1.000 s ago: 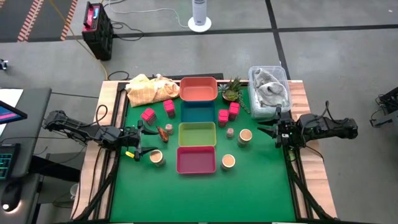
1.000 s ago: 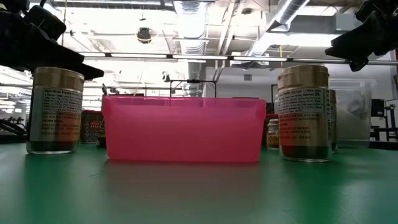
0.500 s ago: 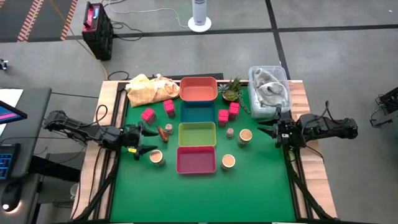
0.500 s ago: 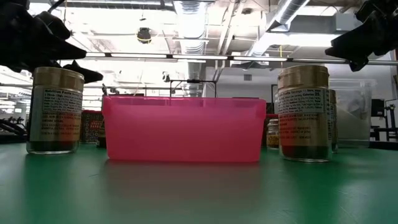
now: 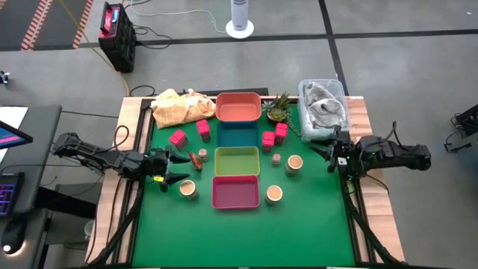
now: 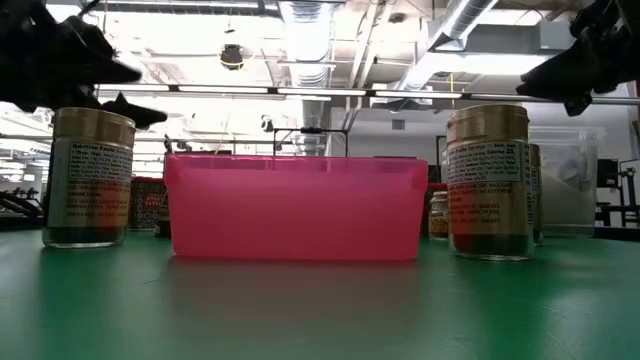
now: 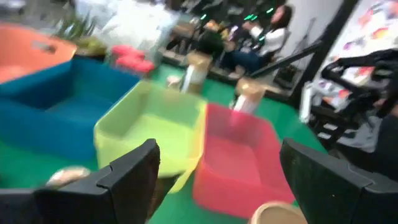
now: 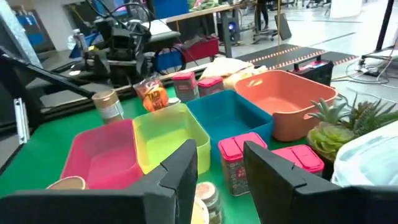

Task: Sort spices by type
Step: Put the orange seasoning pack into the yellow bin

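Both arms reach in high over the mat from its side edges, nothing held.

Left gripper (image 5: 170, 168), fingers spread, points toward the trays; a jar (image 5: 187, 189) sits at its 5 o'clock, the brown-orange piece (image 5: 193, 158) just at 2, magenta packs (image 5: 190, 133) farther at 1. Right gripper (image 5: 329, 156), fingers apart, has a jar (image 5: 294, 164) near at 9 and packs (image 5: 274, 135) at 10.

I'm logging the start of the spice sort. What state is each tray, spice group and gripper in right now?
orange tray: empty
blue tray: empty
green tray: empty
pink tray: empty
magenta packs: four, on the mat, unsorted
tan-lidded jars: three, upright, lids on, outside trays
left gripper: open, holding nothing
right gripper: open, holding nothing
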You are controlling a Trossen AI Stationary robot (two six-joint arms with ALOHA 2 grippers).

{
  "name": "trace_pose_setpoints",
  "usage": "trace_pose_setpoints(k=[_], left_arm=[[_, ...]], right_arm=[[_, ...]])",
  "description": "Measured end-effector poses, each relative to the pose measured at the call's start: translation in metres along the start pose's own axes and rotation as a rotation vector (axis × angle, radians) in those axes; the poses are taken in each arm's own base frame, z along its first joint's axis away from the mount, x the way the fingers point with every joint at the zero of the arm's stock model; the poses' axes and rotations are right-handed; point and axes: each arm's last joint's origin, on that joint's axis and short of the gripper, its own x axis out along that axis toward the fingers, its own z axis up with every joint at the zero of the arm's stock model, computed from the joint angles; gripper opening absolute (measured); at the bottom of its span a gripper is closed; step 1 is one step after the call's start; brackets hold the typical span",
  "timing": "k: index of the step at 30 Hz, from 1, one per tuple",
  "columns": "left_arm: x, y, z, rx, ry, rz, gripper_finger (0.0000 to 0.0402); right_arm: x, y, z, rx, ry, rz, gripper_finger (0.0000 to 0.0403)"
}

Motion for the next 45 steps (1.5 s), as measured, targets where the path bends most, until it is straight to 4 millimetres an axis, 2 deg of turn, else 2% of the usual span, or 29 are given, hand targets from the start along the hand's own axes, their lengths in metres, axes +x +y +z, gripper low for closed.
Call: trace_pose_setpoints(k=[3, 7, 14, 19, 24, 28, 36, 41, 45], left_arm=[[-0.001, -0.003, 0.007, 0.051, -0.004, -0.009, 0.0315], [-0.005, -0.01, 0.034, 0.101, -0.09, -0.015, 0.0315], [-0.01, -0.015, 0.063, 0.156, -0.103, 0.092, 0.0315], [-0.01, -0.017, 0.072, 0.141, -0.031, 0.144, 0.0315], [-0.004, -0.016, 0.073, 0.161, 0.057, 0.289, 0.0315], [0.002, -0.018, 0.083, 0.15, 0.057, 0.408, 0.0315], [0.016, -0.018, 0.098, 0.11, 0.079, 0.496, 0.0315], [0.026, -0.018, 0.099, 0.054, 0.204, 0.425, 0.0315], [0.039, -0.022, 0.098, 0.07, 0.367, 0.338, 0.0315]], right_arm=[[0.001, 0.001, 0.004, 0.118, -0.032, 0.002, 0.0158], [0.001, 0.001, 0.013, 0.236, -0.12, 0.012, 0.0158], [0.001, 0.0, 0.017, 0.244, -0.161, -0.006, 0.0158], [0.001, -0.004, 0.018, 0.253, -0.193, -0.084, 0.0158], [0.002, -0.001, 0.021, 0.154, -0.199, 0.0, 0.0158], [0.002, -0.002, 0.024, 0.094, -0.234, -0.081, 0.0158], [0.003, -0.005, 0.025, 0.048, -0.237, -0.137, 0.0158], [0.008, 0.001, 0.022, 0.034, -0.182, -0.012, 0.0158], [0.022, 0.008, 0.017, -0.051, -0.084, 0.031, 0.0159]])
